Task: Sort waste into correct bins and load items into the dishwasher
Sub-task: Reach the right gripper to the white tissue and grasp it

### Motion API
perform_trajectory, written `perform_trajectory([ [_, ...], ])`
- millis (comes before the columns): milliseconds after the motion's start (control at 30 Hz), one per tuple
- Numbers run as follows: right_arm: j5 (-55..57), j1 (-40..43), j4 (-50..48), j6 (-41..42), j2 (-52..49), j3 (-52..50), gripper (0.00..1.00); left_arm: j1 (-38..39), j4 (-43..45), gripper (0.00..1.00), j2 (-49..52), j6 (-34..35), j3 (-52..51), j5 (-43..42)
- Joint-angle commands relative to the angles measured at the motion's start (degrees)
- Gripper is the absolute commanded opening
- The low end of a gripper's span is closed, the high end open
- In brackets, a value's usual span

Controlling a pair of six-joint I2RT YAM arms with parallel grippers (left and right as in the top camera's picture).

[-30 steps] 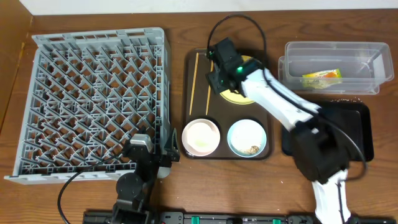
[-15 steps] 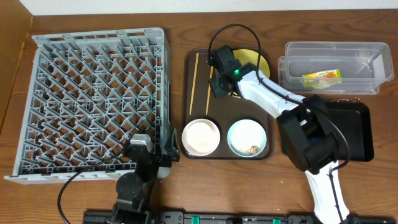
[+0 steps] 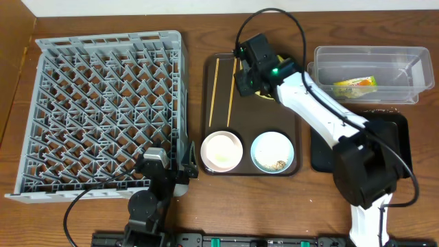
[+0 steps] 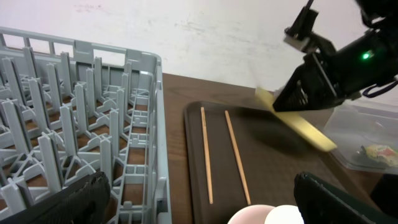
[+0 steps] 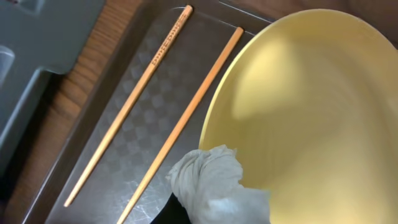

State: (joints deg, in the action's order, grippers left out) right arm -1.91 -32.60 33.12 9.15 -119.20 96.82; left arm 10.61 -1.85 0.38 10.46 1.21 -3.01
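Bench: brown wooden bench [image 3: 274,206]; grey dish rack [image 3: 103,110] on its left, dark tray [image 3: 221,116] in the middle, clear bin [image 3: 405,62] holding a yellow wrapper [image 3: 355,85] at the far right.
Tray: two chopsticks [image 3: 214,89] lie side by side along its left part; a white bowl [image 3: 221,151] and a pale blue bowl [image 3: 273,152] with scraps sit at its near end.
Right gripper [image 4: 287,99]: jaws closed on the rim of the yellow plate [image 4: 298,121].
Change: a second ago the plate lay flat at the tray's far end under the gripper; now it hangs tilted above the tray, clear of the surface.
Napkin [image 5: 208,180]: crumpled white, at the plate's rim by the jaws; whether pinched or merely resting there, I cannot tell.
Left gripper [image 4: 199,205]: jaws wide, empty, parked at the rack's near corner.
Meaning: the plate looks picked up and ready to carry; likely the napkin must go to waste before the plate reaches the rack.
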Motion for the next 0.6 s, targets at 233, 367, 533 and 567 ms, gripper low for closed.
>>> perform_trajectory([
  [233,1.20,0.28,2.23,-0.02,-2.03,-0.20,0.01,0.20,-1.95,0.95,-0.15,-0.13,-0.98,0.28],
  [367,1.88,0.33,2.89,-0.04,-5.42,-0.24,0.01,0.20,-1.95,0.96,-0.15,-0.13,-0.98,0.28],
  [533,1.88,0.33,2.32,-0.02,-9.75,-0.24,0.01,0.20,-1.95,0.95,-0.15,-0.15,-0.98,0.28],
  [567,1.88,0.33,2.29,-0.02,-10.27,-0.24,0.01,0.20,-1.95,0.95,-0.15,-0.13,-0.98,0.28],
])
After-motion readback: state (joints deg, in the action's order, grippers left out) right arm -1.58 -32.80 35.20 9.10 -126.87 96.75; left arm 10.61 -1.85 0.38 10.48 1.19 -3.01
